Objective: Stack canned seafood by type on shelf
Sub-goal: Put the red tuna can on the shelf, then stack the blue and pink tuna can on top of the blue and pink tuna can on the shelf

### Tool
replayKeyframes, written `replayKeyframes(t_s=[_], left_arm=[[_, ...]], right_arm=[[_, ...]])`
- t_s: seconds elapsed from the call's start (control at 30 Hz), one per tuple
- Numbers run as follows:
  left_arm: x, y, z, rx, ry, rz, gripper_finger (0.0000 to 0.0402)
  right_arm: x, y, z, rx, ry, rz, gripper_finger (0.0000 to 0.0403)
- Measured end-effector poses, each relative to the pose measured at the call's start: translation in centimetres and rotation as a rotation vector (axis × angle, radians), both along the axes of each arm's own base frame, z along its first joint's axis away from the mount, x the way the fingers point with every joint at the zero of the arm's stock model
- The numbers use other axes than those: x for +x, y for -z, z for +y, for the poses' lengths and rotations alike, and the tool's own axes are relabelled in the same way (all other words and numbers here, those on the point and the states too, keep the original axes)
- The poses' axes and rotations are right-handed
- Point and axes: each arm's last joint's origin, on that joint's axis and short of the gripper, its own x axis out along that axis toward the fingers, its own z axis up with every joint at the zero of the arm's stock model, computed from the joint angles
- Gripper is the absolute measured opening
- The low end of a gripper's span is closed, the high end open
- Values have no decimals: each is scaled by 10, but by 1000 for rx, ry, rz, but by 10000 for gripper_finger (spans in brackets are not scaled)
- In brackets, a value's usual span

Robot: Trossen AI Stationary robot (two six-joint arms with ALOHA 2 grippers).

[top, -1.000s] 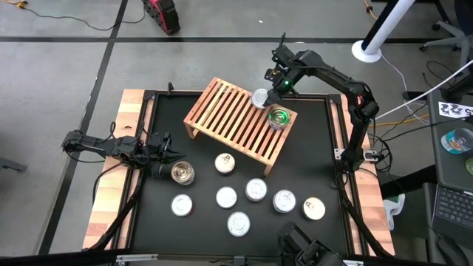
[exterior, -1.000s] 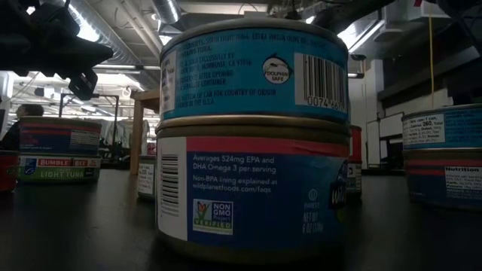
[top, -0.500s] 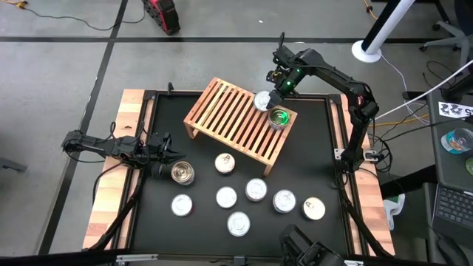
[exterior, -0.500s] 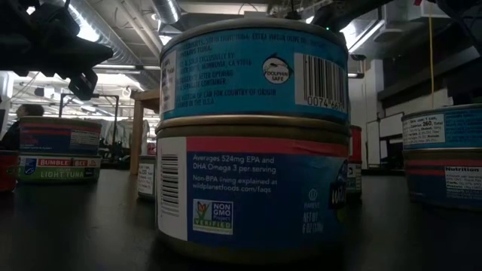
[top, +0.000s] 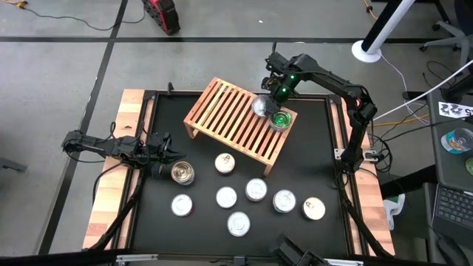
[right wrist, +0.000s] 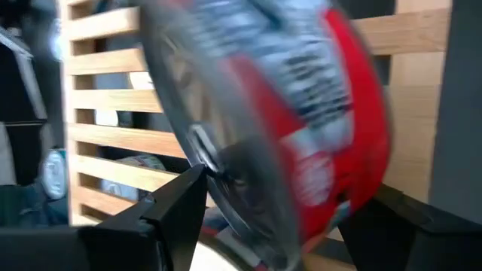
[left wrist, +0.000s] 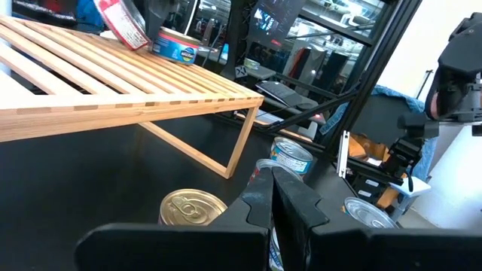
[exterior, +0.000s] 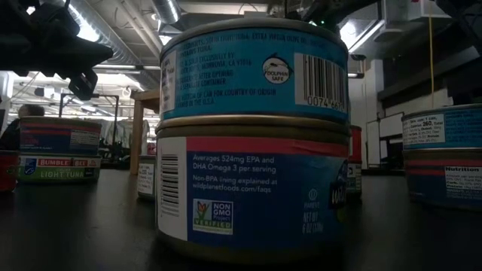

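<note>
Red-labelled can [right wrist: 301, 128] tilted in right pincer [right wrist: 271, 203]

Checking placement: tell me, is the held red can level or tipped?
Tipped: the red can sits slanted in the right pincer.

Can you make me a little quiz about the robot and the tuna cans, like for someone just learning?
1. True or false: the right end effector grips a red-labelled can above the wooden slatted shelf.
2. Which label colour shows on the can already resting on the shelf? A) blue B) yellow C) black
3. Fill in: the left end effector waits beside a gold-lidded can, with its fingers ____.

Key: 1 true; 2 A; 3 shut
</note>
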Motion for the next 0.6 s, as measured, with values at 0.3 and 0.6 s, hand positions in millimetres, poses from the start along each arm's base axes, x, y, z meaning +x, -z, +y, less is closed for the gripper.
replayKeyframes(t_s=[0.3,0.6], left_arm=[[0,0,0,2,0,0,5],[0,0,0,2,0,0,5]], right_arm=[[-1,-1,-2,-13,7,5,266],[0,-30,-5,-143,30,-28,266]])
